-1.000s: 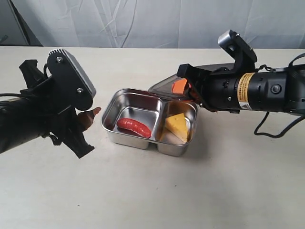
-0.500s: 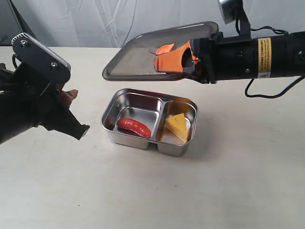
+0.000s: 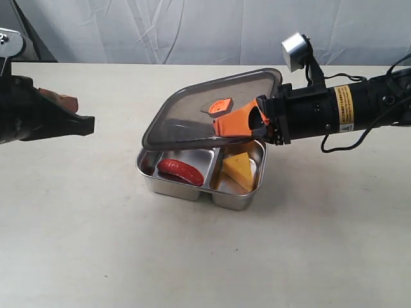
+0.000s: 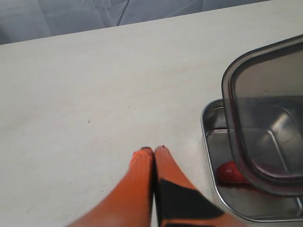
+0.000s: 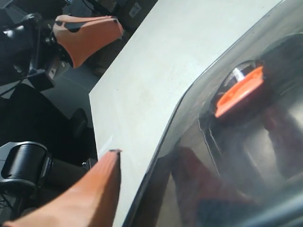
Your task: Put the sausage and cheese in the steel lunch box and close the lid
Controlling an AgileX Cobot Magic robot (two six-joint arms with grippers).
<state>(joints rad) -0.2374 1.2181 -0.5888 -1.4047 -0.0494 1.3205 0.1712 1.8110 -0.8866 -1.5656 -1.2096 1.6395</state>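
Observation:
The steel lunch box [image 3: 192, 191] stands mid-table. The red sausage [image 3: 180, 171] lies in its left compartment and the yellow cheese [image 3: 239, 169] in its right one. My right gripper [image 3: 241, 122] is shut on the smoky lid [image 3: 192, 109], one finger [image 5: 102, 189] above the lid and the other showing through it. The lid hangs tilted over the back of the box, orange valve tab [image 3: 221, 105] up. At the far left my left gripper [image 3: 61, 102] is shut and empty, its fingertips pressed together over bare table. The left wrist view shows that gripper [image 4: 154, 150], the lid [image 4: 270, 109], the box [image 4: 210, 137] and one end of the sausage [image 4: 229, 172].
A pale table [image 3: 205, 256] carries everything, with a white cloth backdrop [image 3: 192, 25] behind it. The black right arm [image 3: 347, 109] reaches in from the right edge with a cable trailing off it. Beyond the table edge, the right wrist view shows dark equipment [image 5: 28, 161].
The right gripper lifted the lid high, then lowered it tilted over the box's far side. The left arm drew back to the left and its jaws went from open to shut.

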